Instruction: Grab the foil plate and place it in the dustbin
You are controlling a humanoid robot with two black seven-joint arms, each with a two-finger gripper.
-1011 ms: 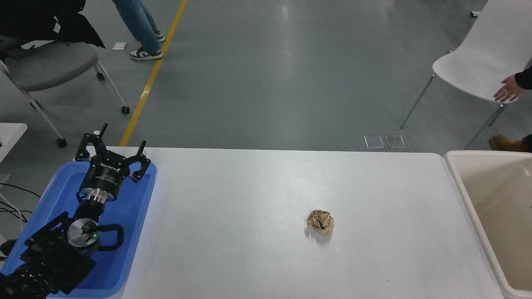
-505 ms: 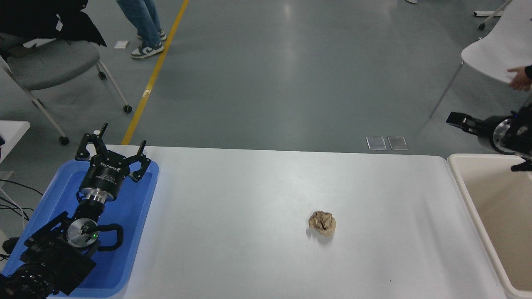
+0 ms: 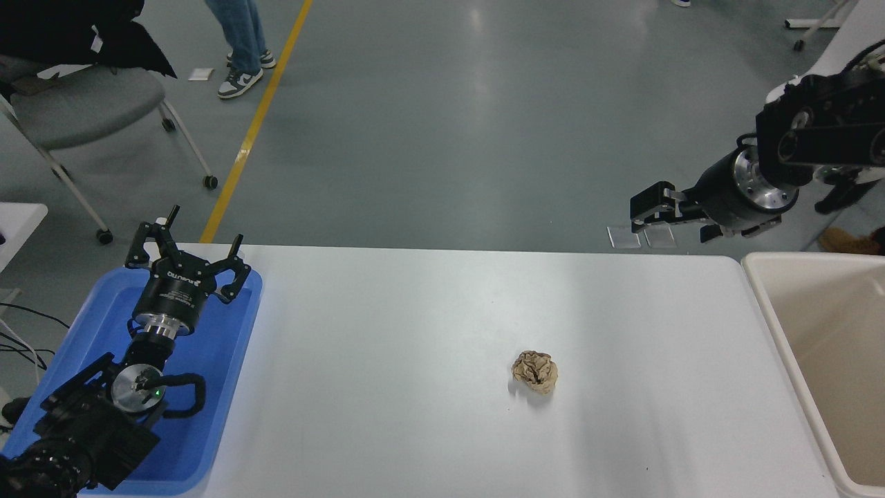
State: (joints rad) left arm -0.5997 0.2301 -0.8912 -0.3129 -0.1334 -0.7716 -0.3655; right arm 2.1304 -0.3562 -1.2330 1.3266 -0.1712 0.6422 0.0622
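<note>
Nearest the camera, at the lower left of the frame, the left gripper (image 3: 187, 259) is parked over a shallow blue tray (image 3: 228, 387), its fingers spread wide and holding nothing. At lower centre, a crumpled brown paper ball (image 3: 534, 371) lies alone on the white table (image 3: 387, 360). At the lower right edge stands the beige dustbin (image 3: 774, 325); the part of its interior in frame shows nothing in it.

No foil plate is visible anywhere in frame; its location cannot be established.

Change noted: a second ago the right arm was absent from view; half a second ago it appeared at the right edge; now the right gripper (image 3: 646, 207) reaches leftward at the upper right, above the table's far edge. Its fingers are spread wide and carry nothing. Judgement: the arm is empty, and nothing here shows the plate in the bin.

Beyond lie grey floor, a yellow line, a grey chair (image 3: 83, 104) at upper left, and a person's legs (image 3: 238, 41).
</note>
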